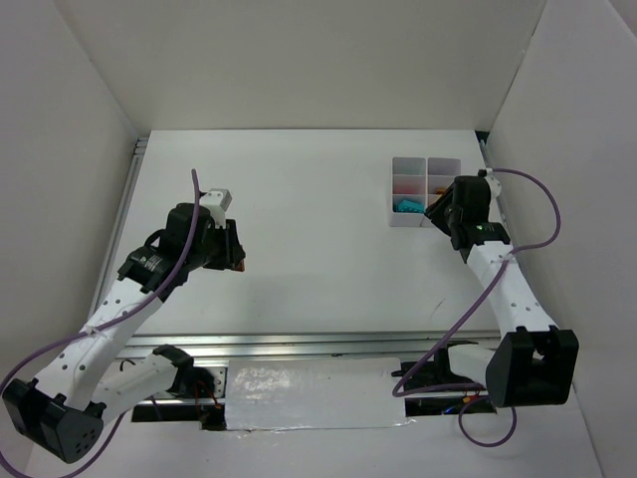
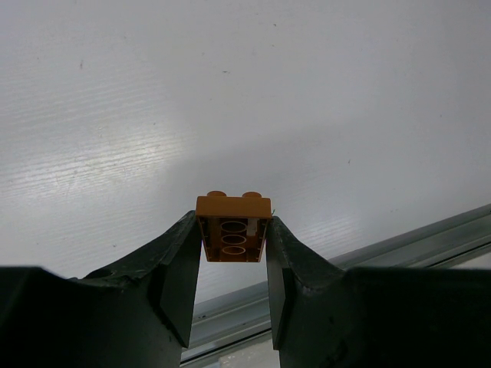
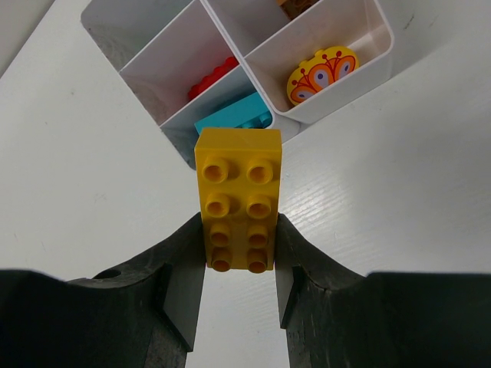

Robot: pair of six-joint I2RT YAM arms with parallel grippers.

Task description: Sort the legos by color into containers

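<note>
My left gripper is shut on a small orange lego, studs away from the camera, hollow underside toward it, lifted above the white table. In the top view this left gripper hangs over the table's left half. My right gripper is shut on a long yellow studded lego, just in front of the translucent white tray. In its containers lie a red lego, a cyan lego and a yellow oval lego with an orange pattern. From above, the right gripper sits at the tray, which holds the cyan lego.
White walls enclose the table on the left, back and right. A metal rail runs along the table's near edge, with a white taped strip in front of it. A brownish piece shows at the top edge, in the tray's farther cell.
</note>
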